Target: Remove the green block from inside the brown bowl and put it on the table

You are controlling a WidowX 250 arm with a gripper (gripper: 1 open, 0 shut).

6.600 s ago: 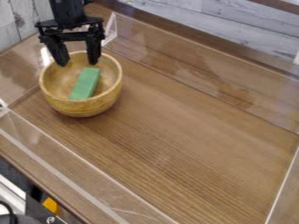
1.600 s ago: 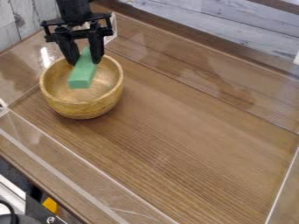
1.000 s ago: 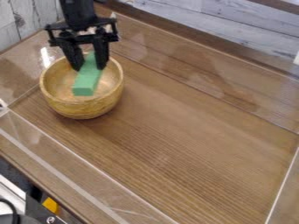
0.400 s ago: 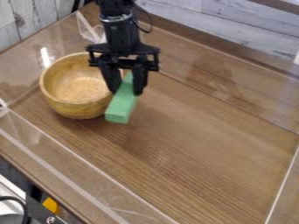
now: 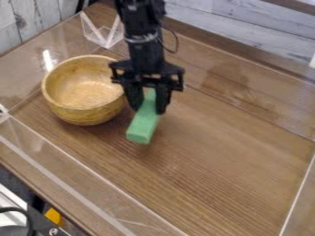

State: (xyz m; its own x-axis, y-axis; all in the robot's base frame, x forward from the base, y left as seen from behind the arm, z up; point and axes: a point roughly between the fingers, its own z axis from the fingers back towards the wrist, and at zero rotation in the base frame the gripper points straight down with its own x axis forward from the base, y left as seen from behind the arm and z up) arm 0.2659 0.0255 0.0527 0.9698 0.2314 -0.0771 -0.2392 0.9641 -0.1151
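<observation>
My gripper (image 5: pixel 147 103) points straight down over the table (image 5: pixel 234 157), just right of the brown bowl (image 5: pixel 84 89). It is shut on the upper end of the green block (image 5: pixel 145 123), which hangs tilted, its lower end close to the tabletop; whether it touches the wood I cannot tell. The black fingers (image 5: pixel 131 96) straddle the block's top. The bowl's tan inside is empty.
Low clear acrylic walls (image 5: pixel 74 180) edge the tabletop at the front and left, another runs along the back right (image 5: pixel 246 55). Bare wood-grain surface stretches right and toward the front of the block.
The gripper has carried the green block out of the bowl, moving right and downward to the table beside it. The bowl now lies empty.
</observation>
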